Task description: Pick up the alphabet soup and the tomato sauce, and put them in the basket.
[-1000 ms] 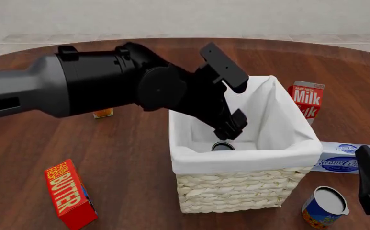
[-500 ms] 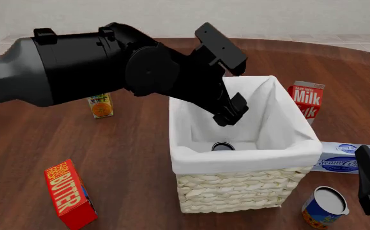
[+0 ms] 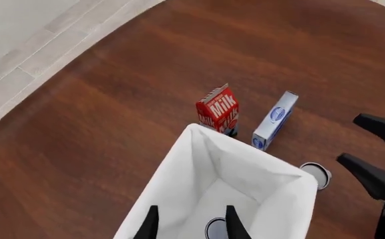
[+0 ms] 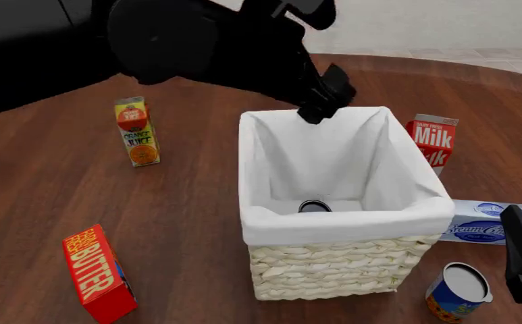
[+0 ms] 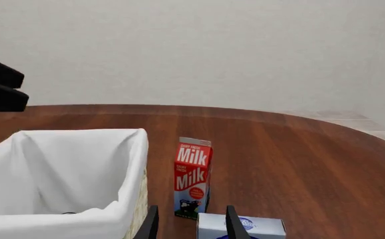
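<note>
Tomato sauce (image 4: 314, 206) is down on the floor of the basket (image 4: 333, 270), and only its dark round top peeks over the white lining (the red label and green band are hidden behind the front rim). In the left wrist view it is a half-seen dark ring (image 3: 214, 229), cut off by the frame's edge. Alphabet soup (image 4: 457, 291) stands on the table just off the basket's front right corner, pale silver lid up, blue label above orange-yellow. Left gripper (image 4: 325, 101) hangs above the basket's far rim, its 2 fingers parted and holding nothing. Right gripper (image 5: 189, 224) shows only 2 spread fingertips, nothing between them; in the front view it is a dark shape at the edge beside the soup. Milk carton (image 4: 433, 140) and a cream cheese box (image 4: 493, 221) sit right of the basket, orange juice (image 4: 136, 131) and butter (image 4: 98, 273) left of it.
</note>
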Tool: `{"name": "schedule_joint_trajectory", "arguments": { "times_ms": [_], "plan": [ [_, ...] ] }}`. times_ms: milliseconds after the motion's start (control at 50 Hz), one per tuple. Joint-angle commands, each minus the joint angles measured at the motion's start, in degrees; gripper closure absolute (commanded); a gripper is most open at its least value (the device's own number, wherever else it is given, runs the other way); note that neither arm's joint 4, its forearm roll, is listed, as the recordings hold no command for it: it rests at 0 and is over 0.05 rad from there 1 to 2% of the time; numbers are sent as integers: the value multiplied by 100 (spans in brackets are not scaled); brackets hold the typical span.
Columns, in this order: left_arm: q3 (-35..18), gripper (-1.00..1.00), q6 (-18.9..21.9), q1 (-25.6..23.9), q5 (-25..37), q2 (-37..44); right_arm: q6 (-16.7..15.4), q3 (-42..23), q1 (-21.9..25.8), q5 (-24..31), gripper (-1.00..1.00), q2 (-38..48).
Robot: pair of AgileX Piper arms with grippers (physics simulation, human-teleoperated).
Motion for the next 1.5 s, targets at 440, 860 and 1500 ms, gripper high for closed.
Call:
{"name": "schedule_joint_trajectory", "arguments": {
  "times_ms": [440, 860, 1500],
  "plan": [
    [-227, -100, -916, 72, -495, -877, -60, -126, -77, 119, -100, 12],
    [-66, -100, -1229, -115, -898, -1188, -153, -783, -311, 901, -100, 3],
    [248, -100, -1543, -196, -1579, -1796, -837, -2774, 0, 2679, -100, 971]
  ]
}}
